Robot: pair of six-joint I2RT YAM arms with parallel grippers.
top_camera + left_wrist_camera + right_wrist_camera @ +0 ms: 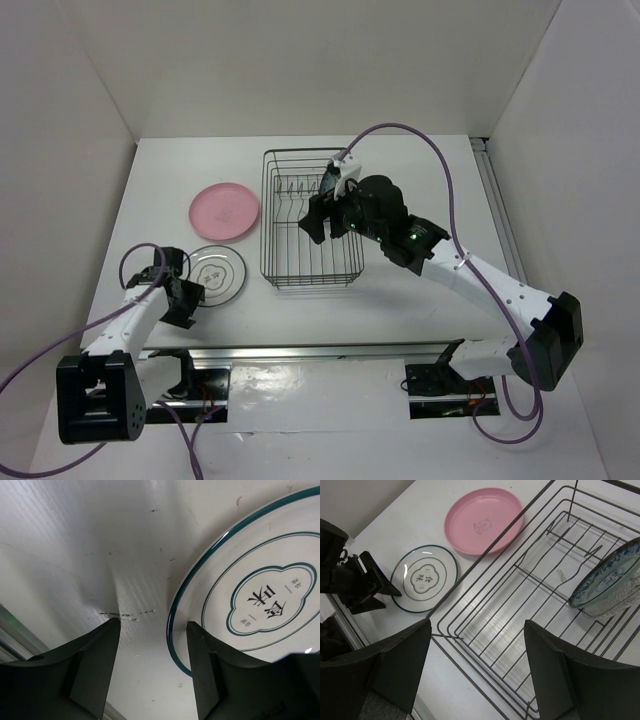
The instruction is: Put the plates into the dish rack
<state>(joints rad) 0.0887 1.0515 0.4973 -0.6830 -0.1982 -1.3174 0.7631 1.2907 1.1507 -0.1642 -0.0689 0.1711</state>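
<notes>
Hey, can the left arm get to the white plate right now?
Probably yes. The left end effector sits open right at the rim of the white plate, which lies flat on the table with nothing on it or between them.

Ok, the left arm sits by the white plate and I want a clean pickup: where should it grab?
Probably the rim nearest the open left pincer, approached low from that side. The white plate lies flat on the table, so only its upturned edge gives something to pinch.
</notes>
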